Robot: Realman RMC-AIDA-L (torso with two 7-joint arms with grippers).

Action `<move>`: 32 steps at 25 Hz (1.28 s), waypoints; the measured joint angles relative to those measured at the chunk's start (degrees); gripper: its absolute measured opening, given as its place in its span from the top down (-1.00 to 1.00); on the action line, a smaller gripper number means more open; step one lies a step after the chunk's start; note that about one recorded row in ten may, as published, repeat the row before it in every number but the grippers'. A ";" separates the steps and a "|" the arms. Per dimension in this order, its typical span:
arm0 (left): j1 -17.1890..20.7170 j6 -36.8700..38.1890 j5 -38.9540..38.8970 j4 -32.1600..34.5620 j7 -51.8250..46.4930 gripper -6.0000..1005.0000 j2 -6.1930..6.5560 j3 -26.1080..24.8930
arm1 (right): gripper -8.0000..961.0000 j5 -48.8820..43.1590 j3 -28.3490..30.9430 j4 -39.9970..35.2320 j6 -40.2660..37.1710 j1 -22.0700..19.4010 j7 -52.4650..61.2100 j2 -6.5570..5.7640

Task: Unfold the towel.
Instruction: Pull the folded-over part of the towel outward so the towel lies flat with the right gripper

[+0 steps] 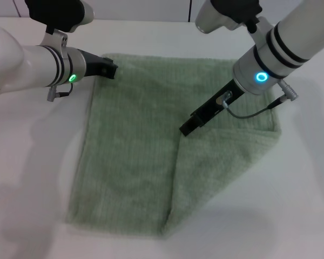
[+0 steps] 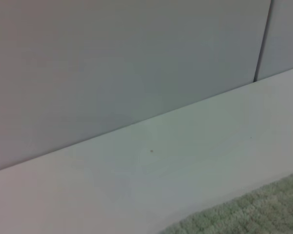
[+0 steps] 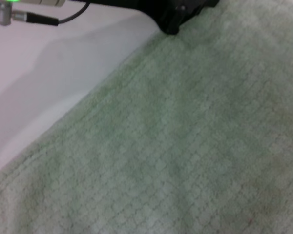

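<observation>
Sage towel (image 1: 135,145) right corner folded inward | left claw (image 1: 109,69) at far-left corner, right claw (image 1: 188,128) mid-cloth, grips unclear

A pale green towel (image 1: 135,145) lies spread across a white table (image 1: 32,162), most of it flat, with its near right corner folded over into a triangular flap. The right gripper (image 1: 188,128) points down at the top of that flap, its dark tip at the fold's upper end; the flap runs from there toward the table's front edge. The left gripper (image 1: 111,70) rests at the towel's far left corner, with the cloth stretching away from it to the right and toward the front. A blue ring glows on the right arm's wrist, a green light on the left's.
</observation>
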 joint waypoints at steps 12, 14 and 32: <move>0.13 -0.18 0.00 0.00 0.00 0.99 0.00 0.00 | 0.38 0.00 -0.35 0.77 -0.69 0.51 -0.18 -0.01; 0.15 -0.18 0.00 0.00 0.00 0.99 0.00 0.00 | 0.40 0.00 -1.16 0.79 -1.08 0.51 0.02 -0.02; 0.47 -0.18 0.00 0.00 0.00 0.99 0.00 0.00 | 0.88 -0.17 -2.27 0.00 -1.15 0.55 0.75 -0.02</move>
